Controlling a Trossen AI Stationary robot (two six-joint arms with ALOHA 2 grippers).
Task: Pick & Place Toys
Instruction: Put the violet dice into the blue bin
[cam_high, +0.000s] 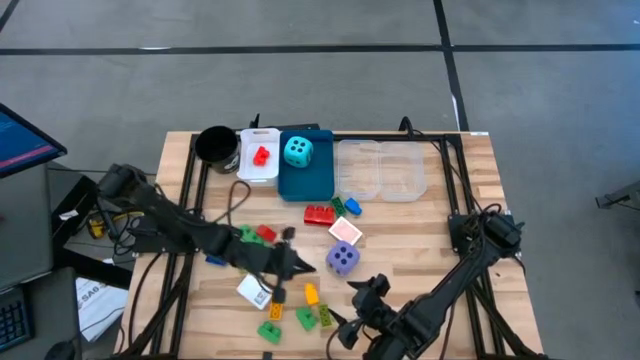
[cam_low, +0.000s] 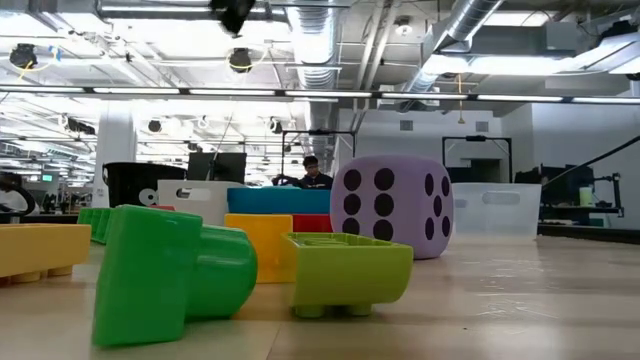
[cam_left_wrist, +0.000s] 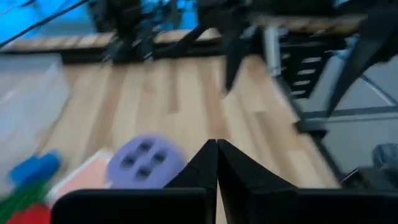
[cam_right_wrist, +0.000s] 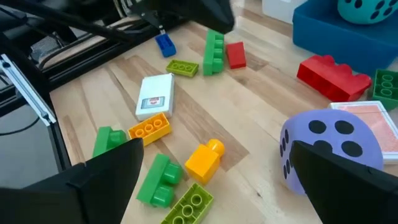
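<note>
Toys lie scattered on the wooden table: a purple die (cam_high: 343, 259), a pink card (cam_high: 345, 231), a red brick (cam_high: 320, 214), a white card (cam_high: 253, 290), an orange brick (cam_high: 311, 294) and green bricks (cam_high: 271, 330). A cyan die (cam_high: 297, 151) sits in the blue tray (cam_high: 318, 180). A red brick (cam_high: 261, 156) sits in the white tray (cam_high: 252, 170). My left gripper (cam_high: 306, 267) is shut and empty, to the left of the purple die (cam_left_wrist: 146, 160). My right gripper (cam_high: 345, 322) is open and empty near the front edge, with the orange brick (cam_right_wrist: 204, 158) ahead of its fingers.
A black round cup (cam_high: 215, 145) stands at the far left beside the trays. Two clear trays (cam_high: 380, 168) lie at the far right. A blue brick (cam_high: 215, 259) and red and green bricks (cam_high: 258, 234) lie under my left arm. Bare wood shows at the right of the table.
</note>
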